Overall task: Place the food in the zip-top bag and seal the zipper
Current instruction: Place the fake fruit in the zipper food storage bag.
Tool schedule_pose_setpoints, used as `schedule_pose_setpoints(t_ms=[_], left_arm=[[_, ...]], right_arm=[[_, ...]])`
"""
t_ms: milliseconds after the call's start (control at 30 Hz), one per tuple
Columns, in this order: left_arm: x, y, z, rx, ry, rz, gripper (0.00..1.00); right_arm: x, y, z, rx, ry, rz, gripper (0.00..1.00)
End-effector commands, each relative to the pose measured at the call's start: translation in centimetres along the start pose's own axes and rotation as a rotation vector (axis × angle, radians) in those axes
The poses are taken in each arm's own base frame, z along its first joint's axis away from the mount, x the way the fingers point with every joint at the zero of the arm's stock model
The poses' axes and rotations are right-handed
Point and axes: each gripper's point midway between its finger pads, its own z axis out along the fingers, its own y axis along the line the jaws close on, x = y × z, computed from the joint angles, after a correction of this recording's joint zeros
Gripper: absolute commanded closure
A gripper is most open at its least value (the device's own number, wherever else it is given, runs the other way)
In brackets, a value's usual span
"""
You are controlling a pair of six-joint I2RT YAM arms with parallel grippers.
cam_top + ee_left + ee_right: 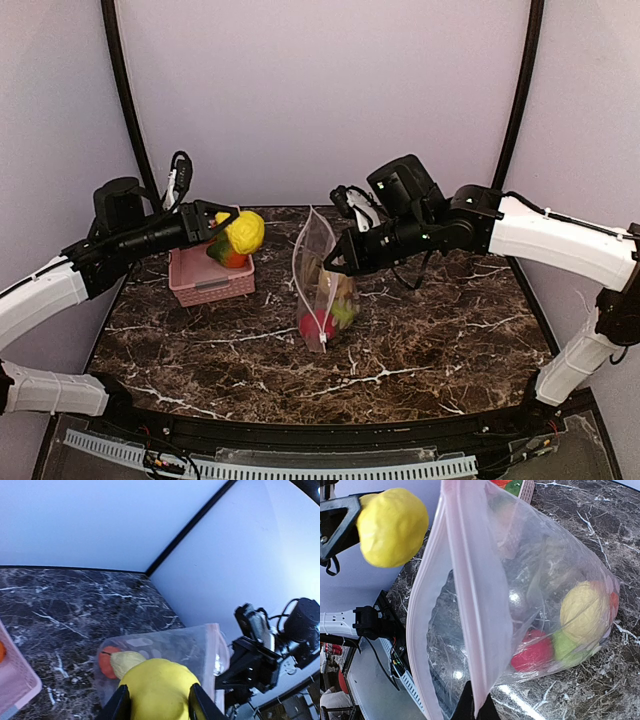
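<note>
Zip-top bag [318,268] stands upright on the dark marble table [440,330], with its bottom on the tabletop and its mouth edge raised. All positions below are given relative to the bag.

Right gripper [336,263]: at the bag's right edge, high up. Its fingers are pinched tight on the plastic at the zipper [481,595]. In the right wrist view the two pink lips stand apart, so the mouth is unsealed.

Inside the bag, at the bottom, lie a red piece [535,652], a green piece [565,647] and a pale yellow round piece [585,612], all pressed together against the plastic.

Left gripper [236,232]: to the bag's left, about level with the mouth and apart from it. Its fingers [120,706] stand partway closed, clamped on either side of a yellow fruit [246,230]. The fruit is in the air, touching neither the bag nor the table. From the left wrist camera the bag's mouth lies just beyond the fruit.

Pink basket [205,282]: on the table left of the bag, below the held fruit. An orange-red and green piece [228,256] shows in it. I cannot tell whether this is one item or two.
</note>
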Motion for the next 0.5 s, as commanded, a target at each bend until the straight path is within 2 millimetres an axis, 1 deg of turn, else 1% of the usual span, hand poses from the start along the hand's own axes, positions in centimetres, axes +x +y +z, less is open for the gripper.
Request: schedule_pose_setpoints(t_ms=[0, 33, 67, 100, 133, 167, 200, 233, 267, 300, 333, 367, 467], left_arm=[[0.6, -7.8, -0.5, 0.32, 0.056, 0.011, 0.6], [0.7, -8.6, -0.5, 0.347, 0.066, 0.021, 0.6], [1.2, -10.2, -0.5, 0.396, 0.088, 0.037, 0.6], [1.4, -10.9, -0.4, 0.418, 0.096, 0.05, 0.6], [1.8, -12.4, -0.4, 0.464, 0.11, 0.065, 0.6], [2.0, -13.0, -0.4, 0.485, 0.112, 0.075, 0.6], [2.4, -14.2, -0.3, 0.528, 0.118, 0.087, 0.6], [2.7, -14.6, -0.1, 0.543, 0.127, 0.087, 0.6], [2.8, -15.6, -0.2, 0.579, 0.12, 0.098, 0.6], [3.3, -16.2, 0.0, 0.597, 0.13, 0.098, 0.6], [3.2, -16.7, 0.0, 0.615, 0.12, 0.106, 0.6], [3.6, -16.9, 0.4, 0.617, 0.126, 0.109, 0.6], [4.3, -16.8, 1.3, 0.599, 0.136, 0.118, 0.6]], right_arm=[[-1.2, 1.4, -0.5, -0.035, -0.039, -0.023, 1.0], [-1.2, 1.4, -0.5, -0.036, -0.039, -0.022, 1.0], [-1.2, 1.5, -0.5, -0.037, -0.039, -0.023, 1.0], [-1.3, 1.6, -0.5, -0.038, -0.042, -0.023, 1.0], [-1.3, 1.7, -0.6, -0.042, -0.042, -0.025, 1.0], [-1.3, 1.8, -0.6, -0.043, -0.042, -0.025, 1.0], [-1.4, 1.9, -0.6, -0.045, -0.044, -0.026, 1.0], [-1.4, 2.0, -0.6, -0.046, -0.045, -0.027, 1.0], [-1.4, 2.0, -0.7, -0.046, -0.045, -0.028, 1.0], [-1.3, 2.1, -0.7, -0.047, -0.044, -0.029, 1.0], [-1.3, 2.2, -0.7, -0.05, -0.044, -0.031, 1.0], [-1.3, 2.3, -0.7, -0.05, -0.045, -0.031, 1.0], [-1.3, 2.4, -0.9, -0.053, -0.047, -0.032, 1.0]])
